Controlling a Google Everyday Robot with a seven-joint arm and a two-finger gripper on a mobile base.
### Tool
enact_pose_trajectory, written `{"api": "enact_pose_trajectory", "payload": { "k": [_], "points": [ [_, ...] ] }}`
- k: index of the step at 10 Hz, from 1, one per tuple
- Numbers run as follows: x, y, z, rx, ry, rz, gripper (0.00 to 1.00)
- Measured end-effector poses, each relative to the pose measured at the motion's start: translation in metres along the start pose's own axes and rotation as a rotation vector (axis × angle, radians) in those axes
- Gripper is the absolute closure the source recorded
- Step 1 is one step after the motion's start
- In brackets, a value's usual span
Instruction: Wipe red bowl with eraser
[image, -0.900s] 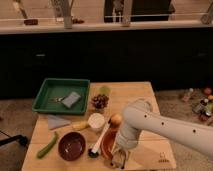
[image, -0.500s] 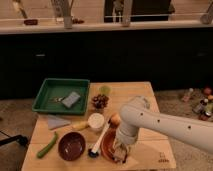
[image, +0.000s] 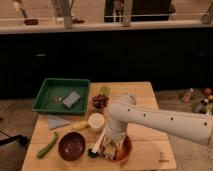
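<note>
Currently the white arm reaches in from the right edge and bends down at lower centre. The gripper points down into the red bowl, which sits on the wooden table near its front edge. A small pale block, taken as the eraser, shows at the gripper's tip over the bowl's left side. The gripper is shut, but whether it holds the block cannot be told; contact with the bowl also unclear.

Left of the red bowl: a white-handled utensil, then a maroon bowl. A green vegetable lies at lower left. A white cup stands just above the utensil. The green tray at upper left holds a grey pad; a dark fruit cluster sits beside its right wall.
</note>
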Motion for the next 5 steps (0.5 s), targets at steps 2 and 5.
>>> {"api": "enact_pose_trajectory", "payload": {
  "k": [2,5],
  "points": [
    [-0.017,-0.001,-0.006,0.012,-0.017,-0.041,1.0],
    [-0.036,0.021,-0.008,0.004,-0.06,-0.032,1.0]
  ]
}}
